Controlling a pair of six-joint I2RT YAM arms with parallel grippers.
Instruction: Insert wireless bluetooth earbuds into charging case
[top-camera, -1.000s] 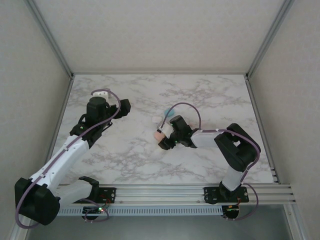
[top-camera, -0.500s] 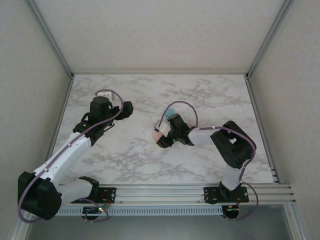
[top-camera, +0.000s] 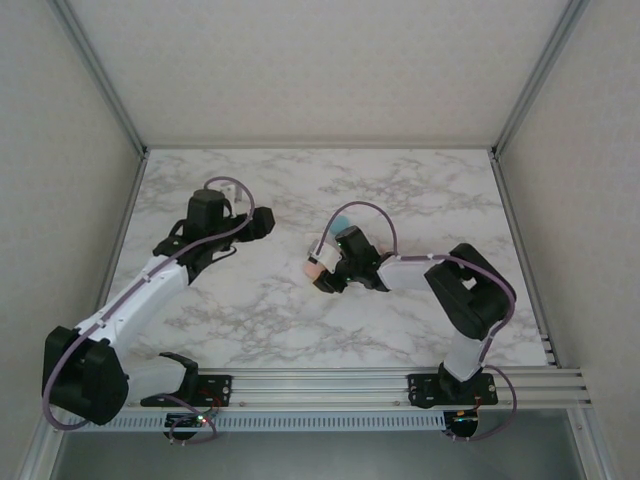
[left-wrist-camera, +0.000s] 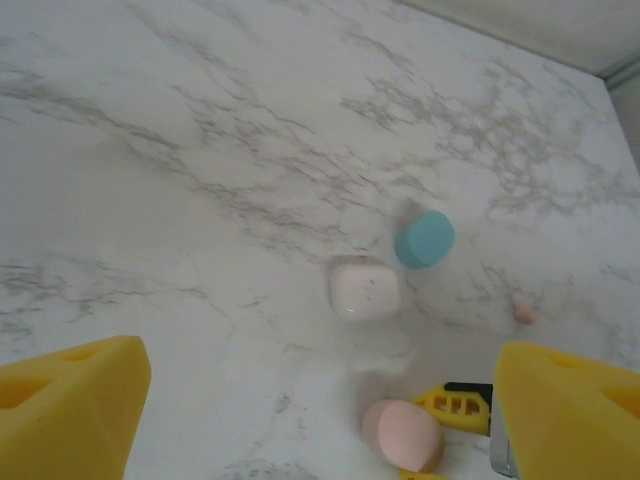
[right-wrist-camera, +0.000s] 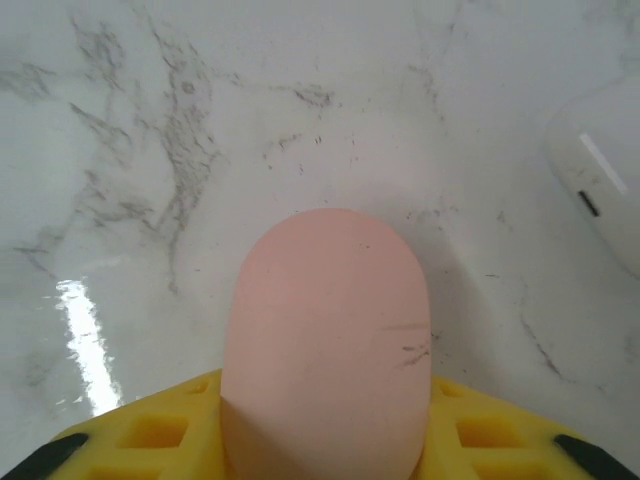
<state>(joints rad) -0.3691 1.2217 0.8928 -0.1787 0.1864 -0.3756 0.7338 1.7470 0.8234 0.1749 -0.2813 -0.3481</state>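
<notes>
A pink charging case (right-wrist-camera: 325, 340) lies on the marble between the yellow fingers (right-wrist-camera: 140, 440) of my right gripper (right-wrist-camera: 325, 425), which is shut on its sides; the same pink case (top-camera: 314, 267) sits mid-table. A white case (left-wrist-camera: 364, 288) and a teal case (left-wrist-camera: 425, 238) lie just beyond it, both closed. One tiny pinkish earbud (left-wrist-camera: 524, 313) rests on the table right of the white case. My left gripper (left-wrist-camera: 320, 440) hovers open above the table, left of the cases, with nothing between its fingers.
The white case (right-wrist-camera: 600, 175) lies close behind the held pink case. Metal frame posts and pale walls bound the marble table (top-camera: 250, 310) on the left, right and back. The right gripper's fingers (left-wrist-camera: 455, 405) sit by the pink case (left-wrist-camera: 402, 434).
My right gripper's jaws have closed in onto the pink case. The left arm has swung right toward the cases, and its jaws have narrowed slightly.
</notes>
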